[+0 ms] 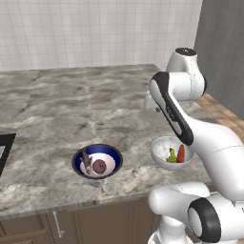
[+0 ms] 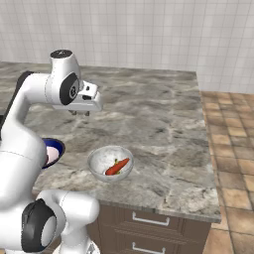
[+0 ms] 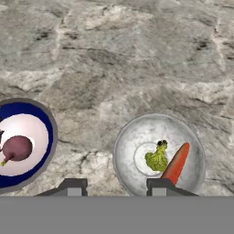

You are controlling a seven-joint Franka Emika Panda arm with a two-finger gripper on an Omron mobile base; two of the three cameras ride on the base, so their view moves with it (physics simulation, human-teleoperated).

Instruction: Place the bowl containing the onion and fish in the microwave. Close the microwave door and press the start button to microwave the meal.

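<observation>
Blue bowl point(image 1: 97, 161) near the front edge of the marble table point(image 1: 86, 105), upright, with onion point(image 1: 99, 166) and fish point(image 1: 86, 161) inside: onion in the middle, fish leaning along the left inner wall. From the right base camera, bowl point(image 2: 53, 151) partly hidden behind the arm. From the hand camera, bowl point(image 3: 23, 144) at lower left, cut by the frame edge, onion point(image 3: 17, 148) resting on the white inside.

White bowl point(image 1: 171, 152) to the right of the blue one, apart from it, also close to the table's front edge; carrot point(image 1: 181, 153) and a green vegetable point(image 1: 171, 156) inside. In the hand camera, white bowl point(image 3: 158, 155) at lower right, carrot point(image 3: 176, 163) slanting across it, green piece point(image 3: 157, 157) just beside.

Jaws point(image 3: 114, 187) partly parted, nothing between them, above the table and clear of both bowls, the gap between the two bowls below. In the right base camera, hand point(image 2: 83, 104) held above the table behind the white bowl point(image 2: 110, 163).

Tiled wall point(image 1: 95, 28) behind the table; brown cabinets point(image 2: 149, 223) below.
</observation>
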